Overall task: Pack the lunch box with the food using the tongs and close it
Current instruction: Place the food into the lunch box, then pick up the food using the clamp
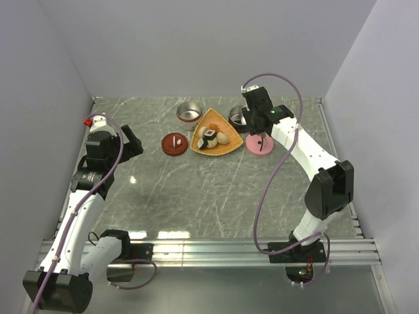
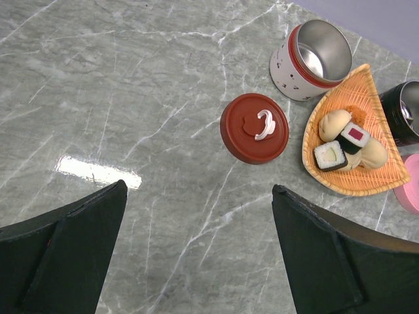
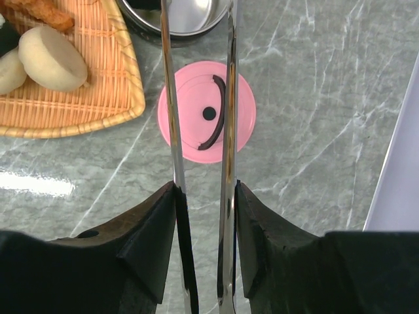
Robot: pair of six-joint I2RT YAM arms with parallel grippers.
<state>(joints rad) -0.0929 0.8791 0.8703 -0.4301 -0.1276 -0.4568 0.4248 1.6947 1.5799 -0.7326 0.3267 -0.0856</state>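
Note:
My right gripper (image 3: 205, 186) is shut on the tongs (image 3: 229, 98). Their two silver arms run between my pads, up over the pink lid (image 3: 207, 111), and out of view at the dark steel container (image 3: 177, 13). Nothing shows between the arms. The food (image 2: 344, 140), rice rolls, beige lumps and an orange piece, lies on the orange woven tray (image 2: 366, 183). Behind the tray stands the lunch box's white, red-rimmed container (image 2: 310, 59), open, with its red lid (image 2: 255, 127) flat on the table. My left gripper (image 2: 200, 190) hangs open above bare table, left of the red lid.
Grey walls close in the marble table (image 1: 216, 196) at the back and on both sides. An aluminium rail (image 1: 249, 247) carrying both arm bases runs along the near edge. The containers, lids and tray cluster at the back centre.

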